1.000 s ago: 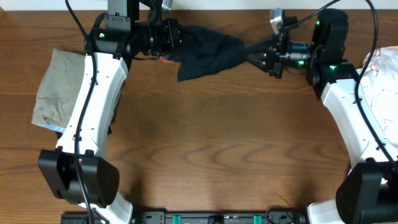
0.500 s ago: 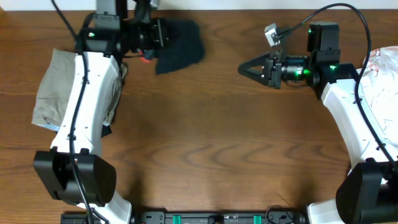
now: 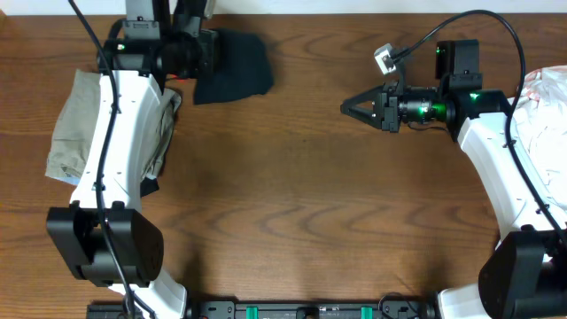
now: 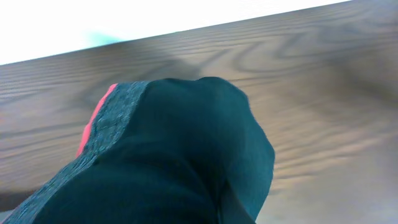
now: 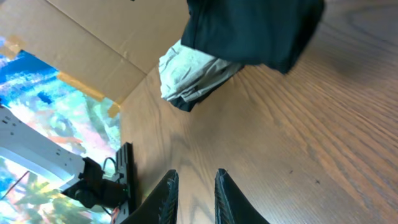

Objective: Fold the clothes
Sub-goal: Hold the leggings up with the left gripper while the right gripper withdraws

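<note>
The clothes [image 3: 235, 75] are a bunched black bundle at the back left of the table, hanging from my left gripper [image 3: 207, 55], which is shut on them. In the left wrist view the black fabric [image 4: 186, 155] fills the lower frame and hides the fingers. Its grey waistband [image 4: 118, 118] with an orange-red edge shows on the left. My right gripper [image 3: 345, 106] hovers well to the right of the bundle, pointing left. Its fingers stand slightly open with nothing between them [image 5: 194, 183]. In the right wrist view the black clothes [image 5: 255, 28] lie far ahead.
A khaki-grey garment [image 3: 75, 124] lies under the left arm at the table's left side and also shows crumpled [image 5: 193, 71] below the black bundle. White fabric [image 3: 545, 97] sits at the right edge. Cardboard [image 5: 93, 37] stands beyond the table.
My right gripper let go of the clothes' stretched end and sank a little. The left gripper carried the clothes leftward, and they gathered into a compact bundle.
</note>
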